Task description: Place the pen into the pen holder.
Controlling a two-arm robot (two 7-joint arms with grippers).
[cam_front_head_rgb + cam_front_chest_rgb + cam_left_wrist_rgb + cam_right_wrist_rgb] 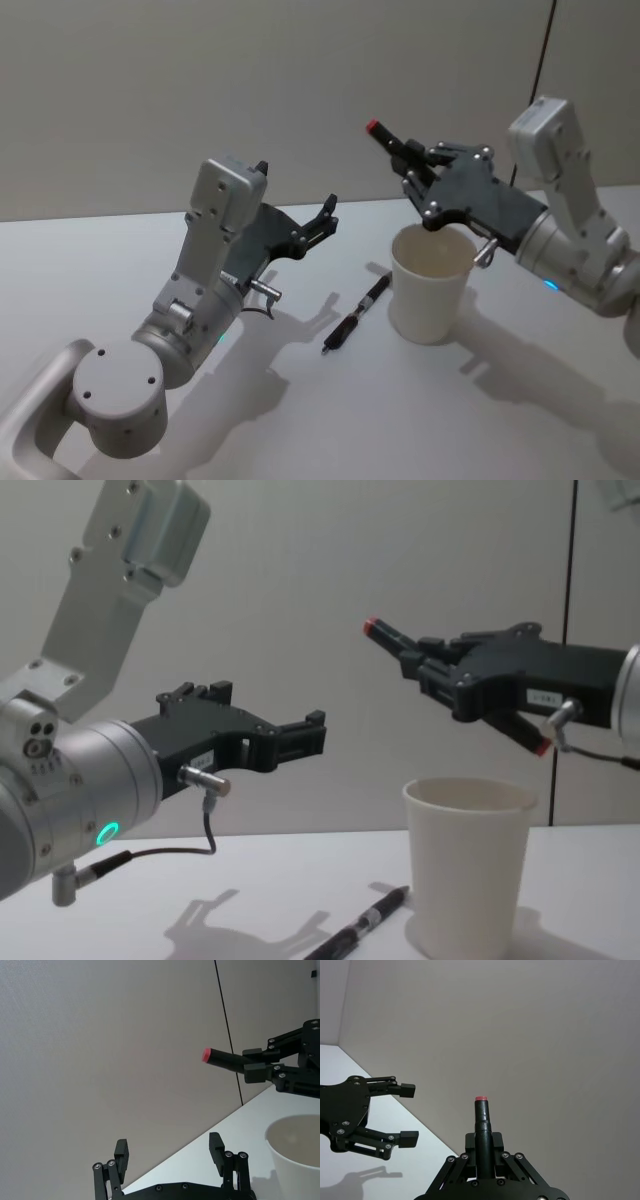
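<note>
- Well, on my left, my left gripper (328, 218) (312, 735) (169, 1144) (410, 1114) hangs in the air above the table (300, 420) (250, 870). Its jaws are released and spread wide, gripping nothing, and its fingertips point across toward my right side.
- Lower down and just to the right of it, a black pen (358, 312) (365, 925) lies flat on the table, between my left arm and the cup. Its far end is angled toward the foot of the cup, close beside it. I cannot tell whether the two touch.
- Next comes the pen holder (430, 290) (470, 880) (295, 1160), a plain white paper cup with a rolled rim. It stands upright on the table with its mouth open to the top.
- On my right, my right gripper (412, 160) (420, 665) (482, 1140) (255, 1065) hovers above the cup's rim, well clear of it. Its jaws are clenched on a red-ended pen (385, 137) (385, 635) (482, 1117) (222, 1058).
- That dark barrel sticks out past my fingertips at a tilt, with the red end uppermost and aimed toward my left. The whole pen is in the air and outside the pen holder.
</note>
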